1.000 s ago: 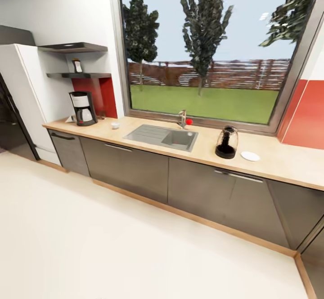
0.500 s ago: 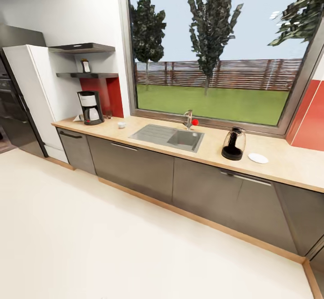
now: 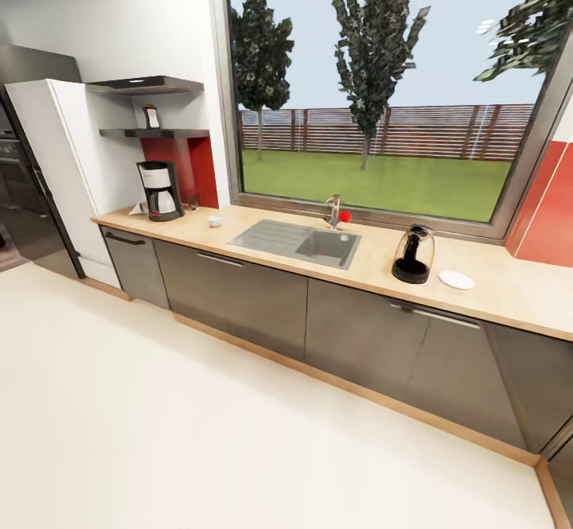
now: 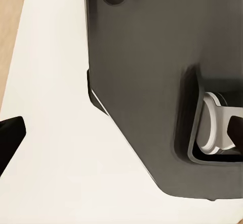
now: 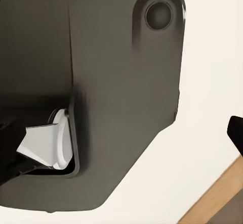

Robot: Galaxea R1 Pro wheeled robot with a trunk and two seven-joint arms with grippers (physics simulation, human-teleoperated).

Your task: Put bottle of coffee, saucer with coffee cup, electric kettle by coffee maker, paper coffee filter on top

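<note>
Here your arms hang low beside the dark base [image 4: 152, 82], over pale floor [image 4: 50, 107]; whether either end effector is released or clenched, you cannot tell. From the sink [image 3: 296, 243], the coffee maker [image 3: 160, 190] stands on the countertop [image 3: 509, 290] at 9 o'clock, the kettle [image 3: 414, 254] and saucer [image 3: 457, 280] at 3 o'clock, the bottle [image 3: 151, 117] on the shelf [image 3: 183, 133].

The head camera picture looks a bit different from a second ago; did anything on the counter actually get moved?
No. The whole picture shifted rightward early in that second, so the camera moved, not the things; since half a second ago it has held steady. The coffee maker, small cup, electric kettle and saucer kept their places on the countertop, and the bottle of coffee is on its shelf.
</note>
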